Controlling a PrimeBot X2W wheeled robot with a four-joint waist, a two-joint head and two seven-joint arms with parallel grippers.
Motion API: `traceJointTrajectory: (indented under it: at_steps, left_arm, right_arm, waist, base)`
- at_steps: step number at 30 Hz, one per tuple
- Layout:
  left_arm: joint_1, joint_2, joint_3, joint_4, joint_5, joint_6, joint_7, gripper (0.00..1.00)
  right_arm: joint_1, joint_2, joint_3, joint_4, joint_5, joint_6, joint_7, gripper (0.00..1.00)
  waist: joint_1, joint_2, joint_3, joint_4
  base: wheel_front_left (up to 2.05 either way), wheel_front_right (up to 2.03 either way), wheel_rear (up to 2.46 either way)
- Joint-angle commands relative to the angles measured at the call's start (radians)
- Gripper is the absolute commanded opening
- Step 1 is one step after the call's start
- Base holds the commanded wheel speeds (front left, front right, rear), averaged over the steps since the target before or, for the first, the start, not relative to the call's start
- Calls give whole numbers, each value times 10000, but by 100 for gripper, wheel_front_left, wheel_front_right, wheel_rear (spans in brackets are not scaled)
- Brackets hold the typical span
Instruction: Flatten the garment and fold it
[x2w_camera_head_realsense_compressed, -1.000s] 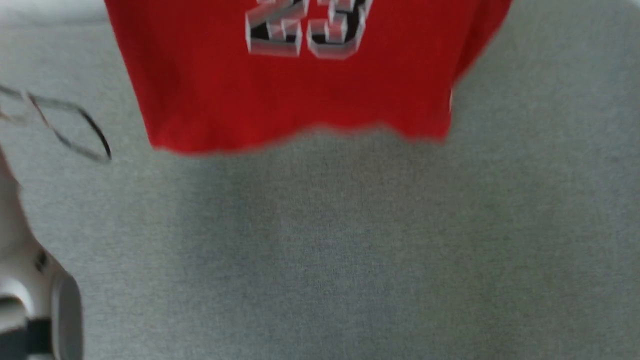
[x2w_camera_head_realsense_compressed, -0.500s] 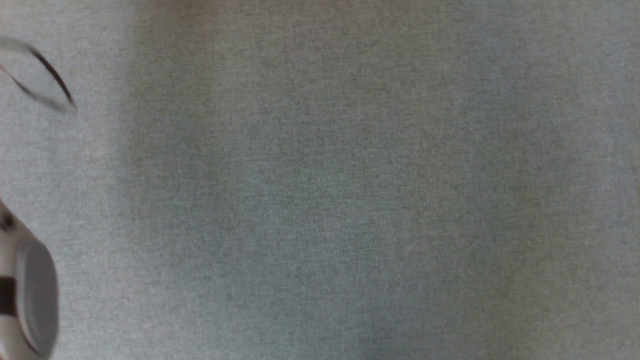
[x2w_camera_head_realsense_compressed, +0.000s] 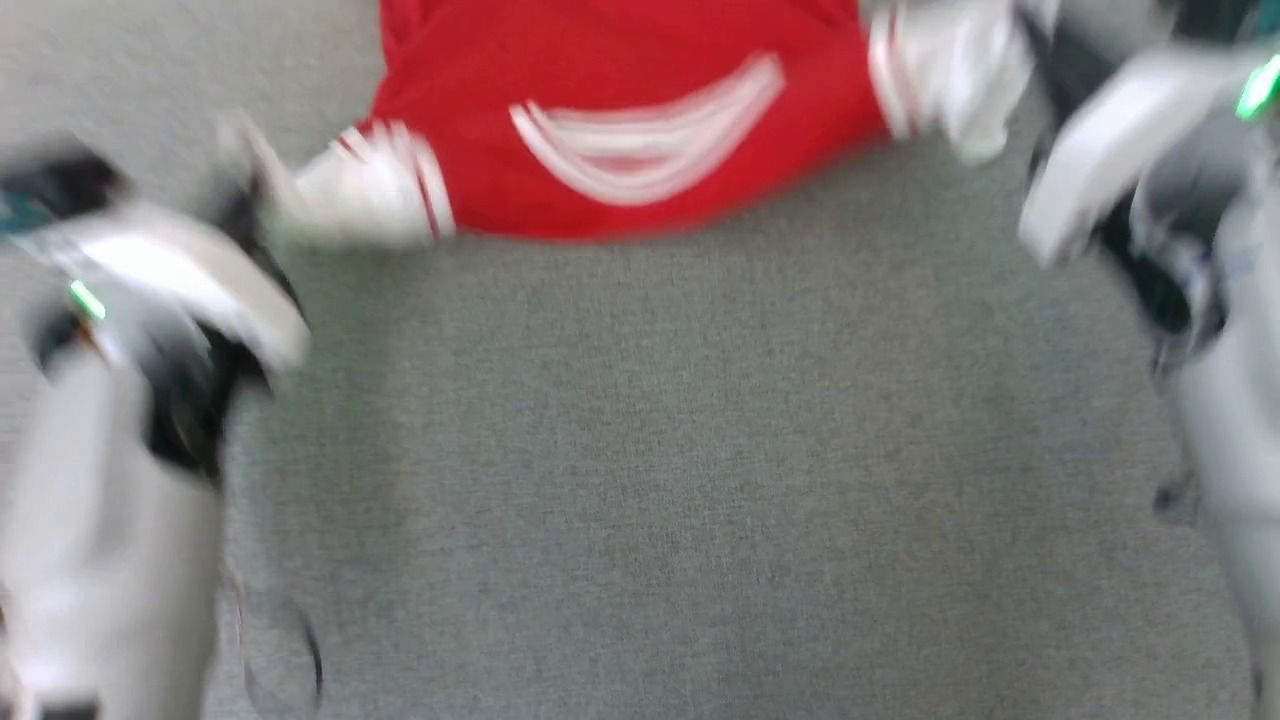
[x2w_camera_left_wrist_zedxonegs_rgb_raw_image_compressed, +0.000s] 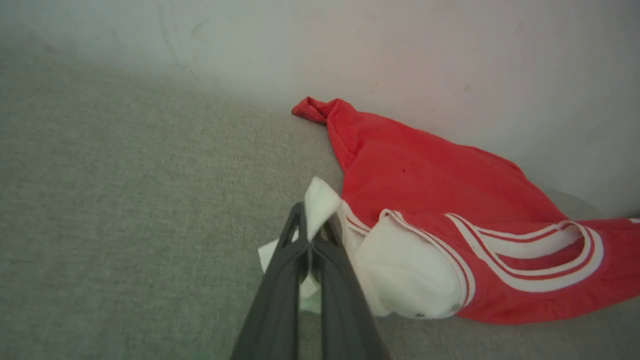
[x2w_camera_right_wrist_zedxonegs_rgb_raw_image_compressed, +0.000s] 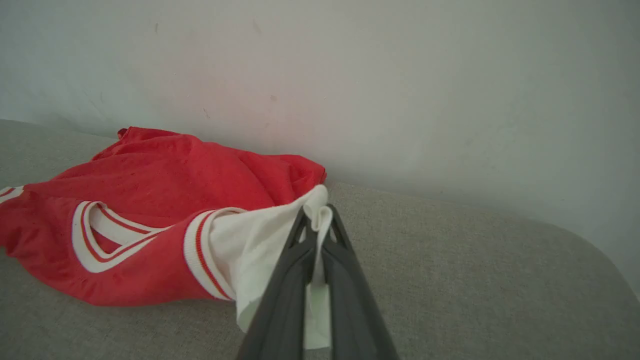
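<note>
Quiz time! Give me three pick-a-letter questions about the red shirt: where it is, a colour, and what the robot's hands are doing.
1. Where does the jersey lie? A in a basket; B on the grey surface by the wall; C on a hanger.
2. What colour are its sleeves? A white with red stripes; B blue; C black.
3. What are the left hand and right hand doing? A both open; B each shut on a sleeve; C waving.
B, it rests there; A, wrist views show it; B, white cloth is clamped.
</note>
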Motion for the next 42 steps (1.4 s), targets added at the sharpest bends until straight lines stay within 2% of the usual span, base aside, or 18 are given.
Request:
traceJointTrajectory:
  at_steps: [1, 4, 8, 12, 17, 22, 27, 33, 38, 39, 40, 41, 42]
  left_arm:
    - [272, -9, -74, -135, -57, -86, 113, 0]
    - [1761, 23, -306, -770, -262, -113, 798, 0]
    - [3660, -146, -270, -1795, -736, 109, 1294, 0]
    - [5406, -323, -171, -2818, -896, 678, 1466, 0]
    - [7074, -516, -22, -3712, -954, 1332, 1482, 0]
    - [8183, -450, 115, -4185, -655, 1979, 1428, 0]
    - [8895, -413, 274, -4542, -472, 2463, 1368, 0]
    - [9294, -636, 476, -4812, -637, 2669, 1143, 0]
    - [9179, -1089, 557, -4917, -990, 2360, 544, 0]
    - [9130, -1144, 560, -4917, -1026, 2271, 414, 0]
    - [9079, -1181, 570, -4917, -1037, 2191, 271, 0]
    - [9034, -1214, 578, -4907, -1058, 2119, 159, 0]
    - [8998, -1234, 568, -4898, -1077, 2041, 81, 0]
  right_arm:
    - [246, -30, -5, -136, 89, -21, 36, 0]
    - [1690, -128, -168, -735, 356, -21, 360, 0]
    - [3632, -72, -524, -1507, 472, -21, 1002, 0]
    - [5393, 239, -1146, -2224, 285, -21, 1662, 0]
    - [7209, 971, -2211, -3107, -183, -21, 2574, 0]
    - [8628, 1739, -3094, -4002, -585, -21, 3546, 0]
    - [9696, 2147, -3840, -4504, -677, -21, 4245, 0]
    - [10208, 2269, -4142, -4395, -746, -21, 4448, 0]
    - [10136, 2277, -3906, -3694, -318, -21, 3993, 0]
    - [10102, 2278, -3868, -3611, -277, -21, 3859, 28]
    - [10072, 2278, -3821, -3574, -259, -21, 3722, 89]
    - [10045, 2278, -3828, -3545, -214, -21, 3597, 100]
    - [10014, 2279, -3859, -3556, -205, -21, 3453, 100]
  waist:
    - [2, 0, -737, 106]
    - [2, 0, -1224, 122]
    - [2, 0, -1767, 120]
    - [2, 0, -2246, 114]
    - [2, 0, -2739, 141]
    - [2, 0, -3026, 224]
    - [2, 0, -3116, 339]
    - [2, 0, -3074, 416]
    - [2, 0, -3069, 507]
    - [2, 0, -3076, 535]
    - [2, 0, -3086, 562]
    - [2, 0, -3098, 587]
    - [2, 0, -3112, 614]
  base:
    - [0, 0, 0]
    - [0, 0, 0]
    - [0, 0, 0]
    - [0, 0, 0]
    - [0, 0, 0]
    - [0, 0, 0]
    - [0, 0, 0]
    - [0, 0, 0]
    - [0, 0, 0]
    - [0, 0, 0]
    - [0, 0, 0]
    - [0, 0, 0]
    - [0, 0, 0]
